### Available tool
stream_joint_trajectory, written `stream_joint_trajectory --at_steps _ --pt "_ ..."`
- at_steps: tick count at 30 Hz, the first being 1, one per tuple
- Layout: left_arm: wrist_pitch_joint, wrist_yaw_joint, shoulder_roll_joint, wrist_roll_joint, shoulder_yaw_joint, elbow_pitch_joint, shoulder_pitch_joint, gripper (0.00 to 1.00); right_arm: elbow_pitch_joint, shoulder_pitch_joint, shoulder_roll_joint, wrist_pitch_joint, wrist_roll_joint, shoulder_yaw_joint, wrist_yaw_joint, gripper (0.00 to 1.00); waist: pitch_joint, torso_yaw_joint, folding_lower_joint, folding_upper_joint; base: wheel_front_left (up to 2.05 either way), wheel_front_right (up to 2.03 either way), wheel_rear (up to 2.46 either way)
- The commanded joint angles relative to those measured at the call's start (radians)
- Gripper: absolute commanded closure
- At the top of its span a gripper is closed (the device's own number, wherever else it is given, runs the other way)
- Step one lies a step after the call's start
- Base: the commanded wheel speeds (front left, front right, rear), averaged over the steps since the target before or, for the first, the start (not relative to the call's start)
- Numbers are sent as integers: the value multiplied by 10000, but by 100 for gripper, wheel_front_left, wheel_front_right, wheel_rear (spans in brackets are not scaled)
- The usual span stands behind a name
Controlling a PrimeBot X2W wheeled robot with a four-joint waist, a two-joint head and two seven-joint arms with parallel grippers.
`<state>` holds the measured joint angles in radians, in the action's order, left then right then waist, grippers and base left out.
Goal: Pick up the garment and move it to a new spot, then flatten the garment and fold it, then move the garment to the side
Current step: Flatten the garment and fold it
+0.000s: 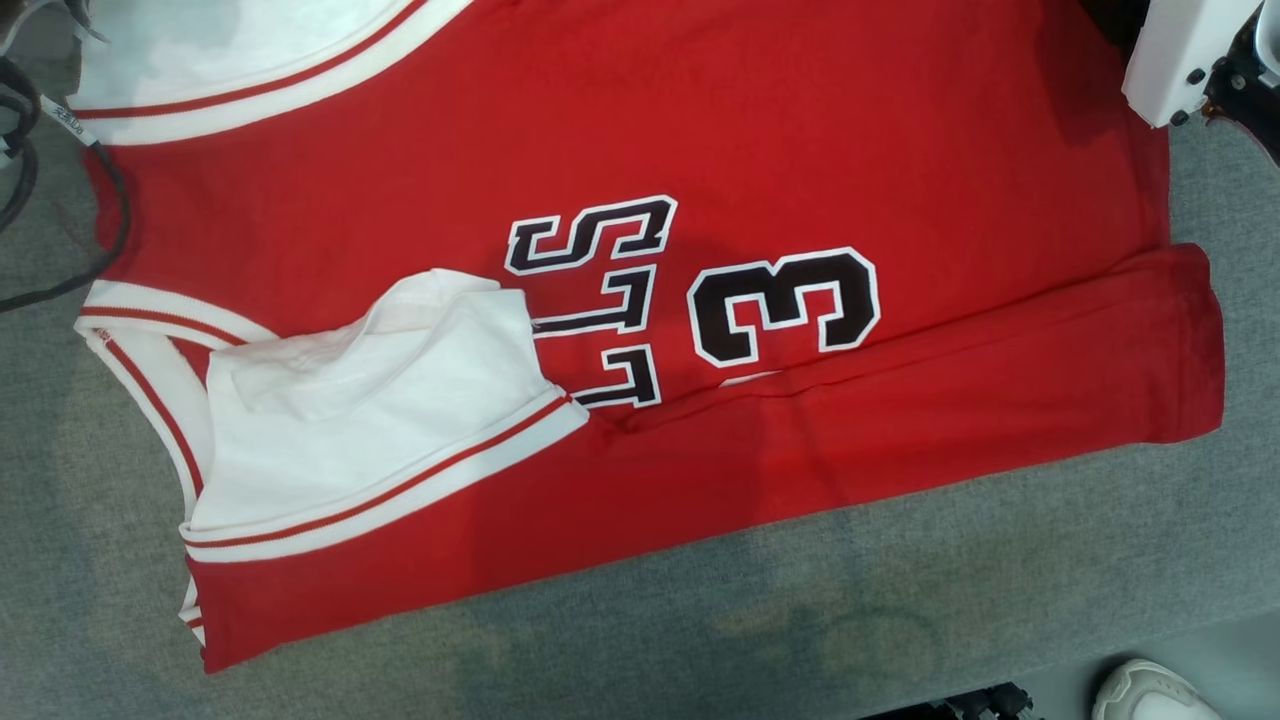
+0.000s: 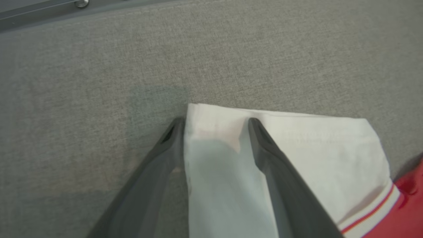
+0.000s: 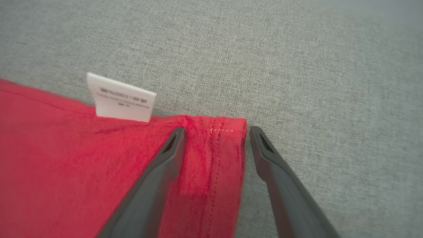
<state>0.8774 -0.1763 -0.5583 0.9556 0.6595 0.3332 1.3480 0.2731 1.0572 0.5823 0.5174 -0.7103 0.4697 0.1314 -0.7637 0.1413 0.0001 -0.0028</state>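
The garment (image 1: 640,300) is a red jersey with white sleeves, white-and-red trim and black lettering, spread on the grey table with its near edge folded over. In the left wrist view my left gripper (image 2: 216,124) is open, its fingers astride the corner of a white sleeve (image 2: 297,148). In the right wrist view my right gripper (image 3: 216,132) is open too, over the stitched corner of the red hem (image 3: 214,148), one finger on the cloth and one just off its edge. Neither pair of fingers pinches the fabric. A white care label (image 3: 120,99) sticks out beside the hem.
The grey cloth-covered table (image 1: 800,610) has bare room in front of the jersey. Black cables (image 1: 40,200) lie at the left edge. My right arm's pale casing (image 1: 1190,60) is at the top right. A white shoe (image 1: 1150,692) shows on the floor, bottom right.
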Motion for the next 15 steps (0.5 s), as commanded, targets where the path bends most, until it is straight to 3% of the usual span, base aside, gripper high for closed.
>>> stream_joint_trajectory --at_steps 1,2,3,4,5,6,8,15 --pt "-36 84 20 46 59 87 0 0 201 -121 -57 66 -38 217 -13 0 -25 25 -1 28 0 0 0" --pt "-103 110 66 82 33 116 -19 19 214 -108 -58 45 -66 258 -13 0 -34 33 -1 28 0 0 0" --pt "-154 90 110 115 0 158 -59 58 225 -95 -49 24 -87 299 -13 1 -37 31 -1 28 0 0 0" --pt "-162 153 128 154 48 211 -182 100 264 -107 -11 -37 -135 362 -13 49 -8 6 -1 28 0 0 0" --pt "-169 195 114 162 66 228 -240 100 302 -129 28 -54 -154 390 -15 54 25 -12 -1 28 0 0 0" --pt "-188 229 100 184 67 241 -288 100 338 -154 70 -70 -177 423 -15 67 62 -31 -1 28 0 0 0" --pt "-257 284 141 329 -44 237 -378 100 388 -197 124 -79 -281 481 -15 100 128 -69 -1 28 0 0 0" --pt "-1026 408 293 902 -667 -252 -763 100 392 -272 249 -649 -405 223 -17 100 397 -259 -1 28 0 0 0"
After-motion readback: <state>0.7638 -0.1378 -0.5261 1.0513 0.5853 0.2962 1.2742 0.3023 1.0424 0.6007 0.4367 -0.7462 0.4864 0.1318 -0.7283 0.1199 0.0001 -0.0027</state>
